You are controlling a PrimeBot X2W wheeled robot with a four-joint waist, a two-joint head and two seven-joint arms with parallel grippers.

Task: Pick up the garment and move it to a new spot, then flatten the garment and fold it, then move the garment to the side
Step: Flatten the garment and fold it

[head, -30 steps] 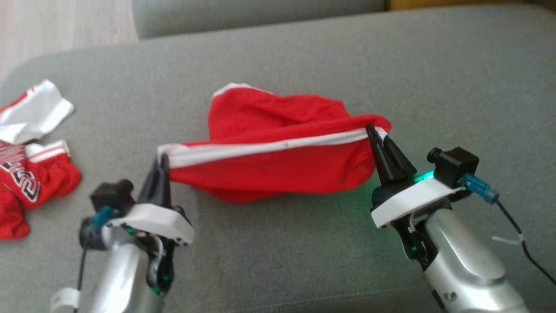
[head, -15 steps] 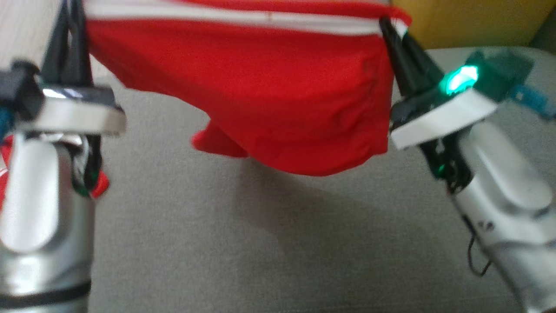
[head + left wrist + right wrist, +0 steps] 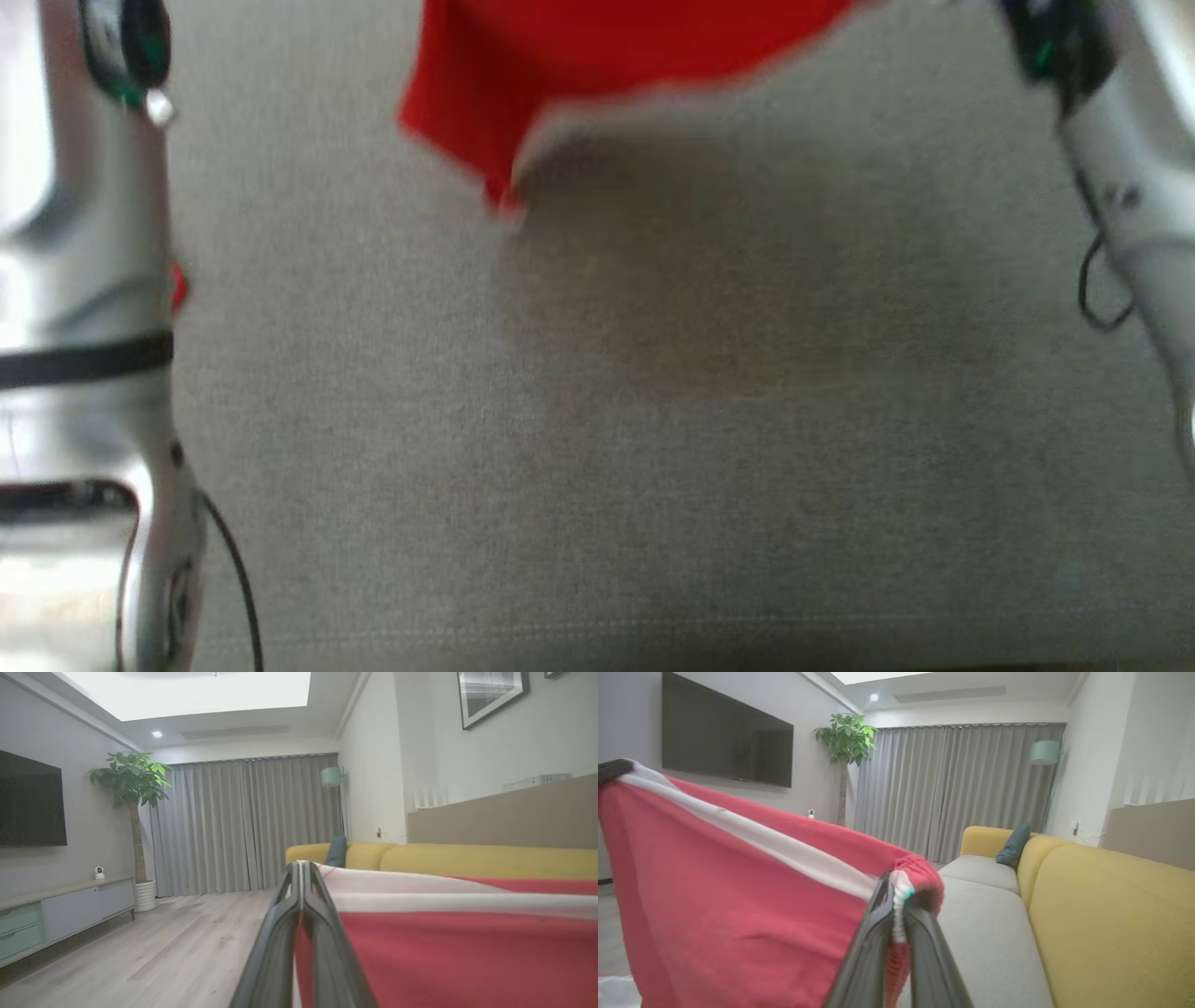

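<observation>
The garment (image 3: pixel 560 56) is red with a white stripe down its side and hangs in the air above the grey cushion (image 3: pixel 653 448); its lower hem dangles at the top of the head view. In the left wrist view my left gripper (image 3: pixel 301 870) is shut on one end of the garment's (image 3: pixel 444 952) white side stripe. In the right wrist view my right gripper (image 3: pixel 894 882) is shut on the other, gathered end of the garment (image 3: pixel 738 896), which stretches away to the left. My pale left forearm (image 3: pixel 84 280) and right forearm (image 3: pixel 1120 187) rise along the head view's edges.
A yellow sofa back (image 3: pixel 1111 914) with a dark teal pillow (image 3: pixel 1013 844) runs beside the grey seat (image 3: pixel 994 933). Beyond lie a wood floor (image 3: pixel 177 942), a low cabinet (image 3: pixel 56 914), a potted tree (image 3: pixel 133 812) and grey curtains (image 3: pixel 243 821).
Both arms have lifted the garment from the cushion high into the air, stretched between them. The grippers have risen past the head view's top edge, and the head camera has shifted.
</observation>
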